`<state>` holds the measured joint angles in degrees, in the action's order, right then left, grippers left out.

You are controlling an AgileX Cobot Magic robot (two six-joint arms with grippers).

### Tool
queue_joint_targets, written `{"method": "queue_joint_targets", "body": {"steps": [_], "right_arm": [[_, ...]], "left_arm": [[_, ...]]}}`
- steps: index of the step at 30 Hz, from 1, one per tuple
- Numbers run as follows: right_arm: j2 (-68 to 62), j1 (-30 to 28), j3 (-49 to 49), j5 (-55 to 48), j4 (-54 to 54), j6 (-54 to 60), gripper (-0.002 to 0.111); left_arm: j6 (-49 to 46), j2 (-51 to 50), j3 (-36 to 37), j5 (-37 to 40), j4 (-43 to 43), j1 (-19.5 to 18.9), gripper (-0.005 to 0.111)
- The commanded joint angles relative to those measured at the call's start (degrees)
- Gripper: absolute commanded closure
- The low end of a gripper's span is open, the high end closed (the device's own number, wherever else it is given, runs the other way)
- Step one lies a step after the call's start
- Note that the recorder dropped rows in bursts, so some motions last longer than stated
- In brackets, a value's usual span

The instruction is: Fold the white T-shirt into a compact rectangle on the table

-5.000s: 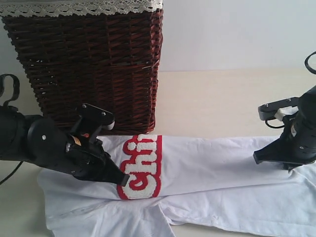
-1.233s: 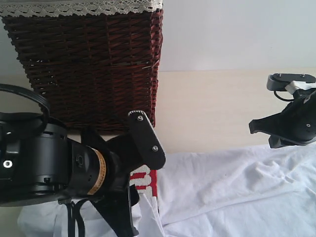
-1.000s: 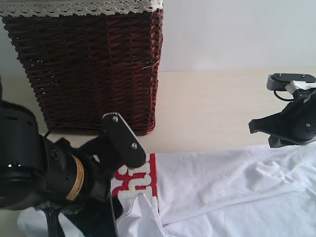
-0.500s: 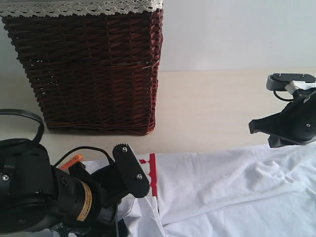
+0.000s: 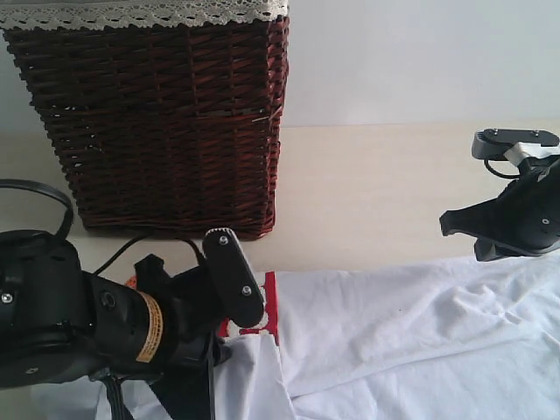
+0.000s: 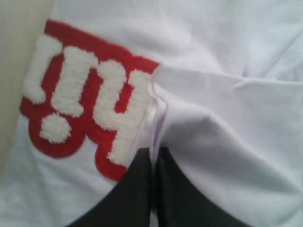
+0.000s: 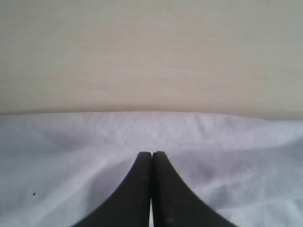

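Note:
The white T-shirt (image 5: pixel 394 332) lies spread over the front of the table (image 5: pixel 376 192), with a layer folded over near its red-outlined lettering (image 6: pixel 80 94). In the left wrist view my left gripper (image 6: pixel 155 150) is shut, and a folded edge of the shirt (image 6: pixel 227 123) runs in between its tips beside the lettering. In the exterior view the left arm (image 5: pixel 105 332) hides that grip. My right gripper (image 7: pixel 151 153) is shut just above the shirt (image 7: pixel 71 142), near its far edge, with nothing seen between the fingers. The right arm (image 5: pixel 516 223) hovers at the shirt's right end.
A tall dark wicker basket (image 5: pixel 166 114) with white lace trim stands at the back left, just behind the left arm. Bare table (image 7: pixel 151 56) stretches beyond the shirt toward the pale wall (image 5: pixel 420 52).
The left arm has risen a little over the lettering and covers most of it. Its jaws have closed on the shirt's folded edge. The right arm has moved up and a little sideways.

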<state>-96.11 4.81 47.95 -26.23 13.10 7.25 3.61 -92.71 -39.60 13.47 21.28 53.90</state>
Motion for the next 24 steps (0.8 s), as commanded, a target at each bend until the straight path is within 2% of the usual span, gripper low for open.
{"method": "queue_joint_targets", "body": {"steps": [1, 3, 5, 6, 7, 8, 9, 11, 12, 13, 15, 20, 24], "right_arm": [[0.4, -0.1, -0.2, 0.9, 0.2, 0.6, 0.108], [0.4, -0.1, -0.2, 1.0, 0.2, 0.6, 0.108], [0.4, -0.1, -0.2, 1.0, 0.2, 0.6, 0.108], [0.4, -0.1, -0.2, 1.0, 0.2, 0.6, 0.108], [0.4, -0.1, -0.2, 1.0, 0.2, 0.6, 0.108], [0.4, -0.1, -0.2, 1.0, 0.2, 0.6, 0.108], [0.4, -0.1, -0.2, 1.0, 0.2, 0.6, 0.108], [0.4, -0.1, -0.2, 0.9, 0.2, 0.6, 0.108], [0.4, -0.1, -0.2, 0.8, 0.2, 0.6, 0.108], [0.4, -0.1, -0.2, 0.6, 0.2, 0.6, 0.108], [0.4, -0.1, -0.2, 0.6, 0.5, 0.6, 0.108], [0.4, -0.1, -0.2, 0.6, 0.5, 0.6, 0.108], [0.4, -0.1, -0.2, 0.7, 0.5, 0.6, 0.108]], "left_arm": [[-5.3, 0.1, 0.3, -2.9, 6.7, -0.1, 0.106], [-5.3, 0.1, 0.3, -2.9, 8.4, -0.3, 0.101], [-5.3, 0.1, 0.3, -2.9, 8.5, -0.3, 0.075], [-3.6, 0.1, 0.3, -2.9, 8.5, -0.3, 0.053], [-2.6, 0.1, 0.3, -2.6, 8.5, -0.3, 0.044], [-1.4, 0.1, 0.3, -0.5, 8.5, -0.3, 0.04], [-0.9, 0.2, 0.3, 0.5, 8.5, -0.3, 0.042], [6.5, 0.7, -0.8, 4.0, 11.9, -1.5, 0.053], [15.7, 1.0, -1.6, 6.6, 18.1, -2.8, 0.059], [23.1, 1.1, -1.8, 8.3, 24.4, -4.1, 0.059], [29.8, 1.0, -1.8, 8.5, 28.4, -5.5, 0.057], [29.8, 1.3, -1.8, 11.0, 25.7, -4.5, 0.056], [29.9, 2.3, -1.5, 18.8, 13.6, -4.1, 0.057]]}}
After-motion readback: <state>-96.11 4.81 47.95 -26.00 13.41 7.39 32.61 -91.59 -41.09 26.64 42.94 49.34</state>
